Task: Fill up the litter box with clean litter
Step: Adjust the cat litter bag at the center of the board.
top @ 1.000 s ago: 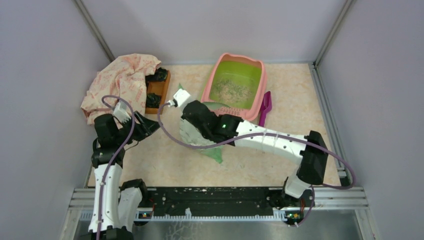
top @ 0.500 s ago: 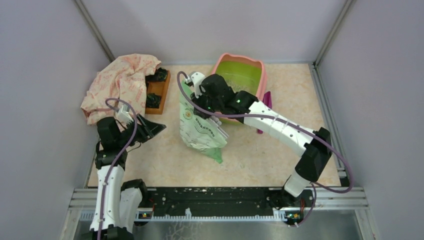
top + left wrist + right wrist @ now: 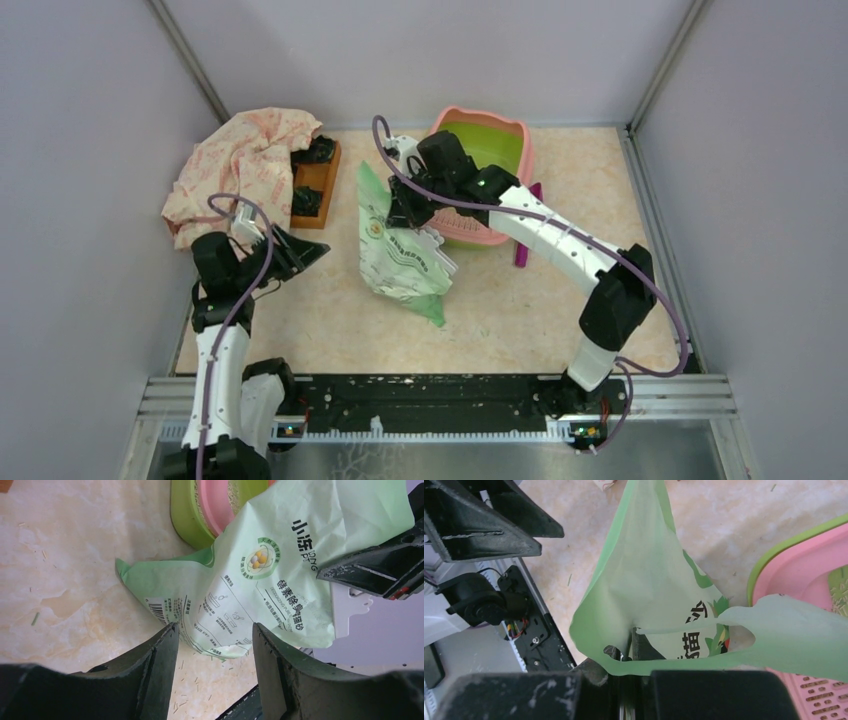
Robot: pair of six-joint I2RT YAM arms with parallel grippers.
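Sam: Look, the right arm has turned its tool, and it is holding the top of the green bag (image 3: 400, 262) up. The bag was already held up a moment ago

Lia: What about the left arm?

Sam: It has hardly moved. The left tool (image 3: 303, 252) hangs over the counter (image 3: 500, 310) on the near left. Its two fingers are wide apart and hold nothing. It points at the bag but does not touch it

Lia: And the right tool (image 3: 403, 205)?

Sam: It is squeezed tight on the thin top edge of the bag. The bottom of the bag sits on the counter, and the top is held up and crumpled

Lia: Where is the litter box (image 3: 524, 150)?

Sam: Just behind the bag, at the back of the counter. It is pink on the rim and green inside. The bag is up against its near left corner

Lia: Can you see the clean litter?

Sam: Not well, the arm is in the way

Lia: Anything else?

Sam: A purple-pink scoop (image 3: 524, 245) lies right beside the box. Far on the left is a pink cloth (image 3: 245, 165), next to a small wooden tray (image 3: 316, 180)
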